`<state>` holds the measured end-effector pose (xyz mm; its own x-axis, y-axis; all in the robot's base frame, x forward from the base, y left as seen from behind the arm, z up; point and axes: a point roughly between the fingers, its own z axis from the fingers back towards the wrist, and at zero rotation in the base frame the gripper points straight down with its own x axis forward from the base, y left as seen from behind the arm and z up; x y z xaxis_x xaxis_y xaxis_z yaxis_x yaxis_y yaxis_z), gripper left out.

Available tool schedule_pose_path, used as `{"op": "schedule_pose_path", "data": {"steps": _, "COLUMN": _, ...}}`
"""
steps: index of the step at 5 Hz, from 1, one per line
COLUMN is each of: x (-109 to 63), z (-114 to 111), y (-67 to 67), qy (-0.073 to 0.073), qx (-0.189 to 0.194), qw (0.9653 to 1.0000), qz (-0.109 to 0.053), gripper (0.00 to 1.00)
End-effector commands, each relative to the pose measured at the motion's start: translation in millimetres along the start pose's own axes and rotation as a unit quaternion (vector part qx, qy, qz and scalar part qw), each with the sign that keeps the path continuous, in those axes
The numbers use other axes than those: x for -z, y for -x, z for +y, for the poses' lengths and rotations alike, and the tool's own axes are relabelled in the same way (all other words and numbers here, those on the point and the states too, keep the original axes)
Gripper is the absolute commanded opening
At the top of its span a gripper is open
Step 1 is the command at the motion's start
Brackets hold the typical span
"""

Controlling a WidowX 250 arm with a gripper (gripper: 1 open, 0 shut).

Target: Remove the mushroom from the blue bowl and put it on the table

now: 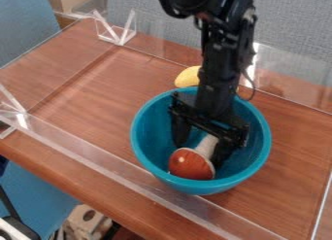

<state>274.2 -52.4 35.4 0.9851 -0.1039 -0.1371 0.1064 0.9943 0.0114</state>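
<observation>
Far to the left of the gripper (205, 133) the tabletop (91, 88) is brown wood with low clear walls (52, 108) round its edges. The blue bowl (153, 137) sits on the wood, and its left rim curves up just to the left of the gripper. The gripper hangs inside the bowl, pointing straight down, with its two dark fingers (178, 118) spread wide apart — the mushroom's stem is between them. The mushroom (195, 162) lies on the bottom of the bowl, just under the gripper and a little toward the front. Its red-brown cap faces the front rim, and its pale stem points back up between the fingers. I cannot tell if a finger touches it. Behind the gripper, past the far rim, a yellow toy (189, 78) peeks out on the wood — the black arm hides part of it.
</observation>
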Motion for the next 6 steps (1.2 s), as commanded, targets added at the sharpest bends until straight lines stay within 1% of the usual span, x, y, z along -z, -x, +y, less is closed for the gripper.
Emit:
{"op": "schedule_pose_path", "data": {"steps": 1, "x": -0.7, "z": -1, "y": -3.0, "qy": 0.002, "qx": -0.006, "qw": 0.9995, "qz": -0.032, "gripper": 1.00}}
{"op": "schedule_pose_path", "data": {"steps": 2, "x": 6.9, "z": 3, "y": 2.5, "qy": 0.001, "qx": -0.023, "qw": 0.9991, "qz": -0.036, "gripper": 1.00}}
{"op": "schedule_pose_path", "data": {"steps": 5, "x": 4.4, "z": 11, "y": 12.7, "qy": -0.003, "qx": -0.016, "qw": 0.9992, "qz": -0.035, "gripper": 1.00}}
{"op": "schedule_pose_path", "data": {"steps": 6, "x": -0.5, "z": 11, "y": 4.3, "qy": -0.002, "qx": -0.039, "qw": 0.9987, "qz": -0.034, "gripper": 1.00}}
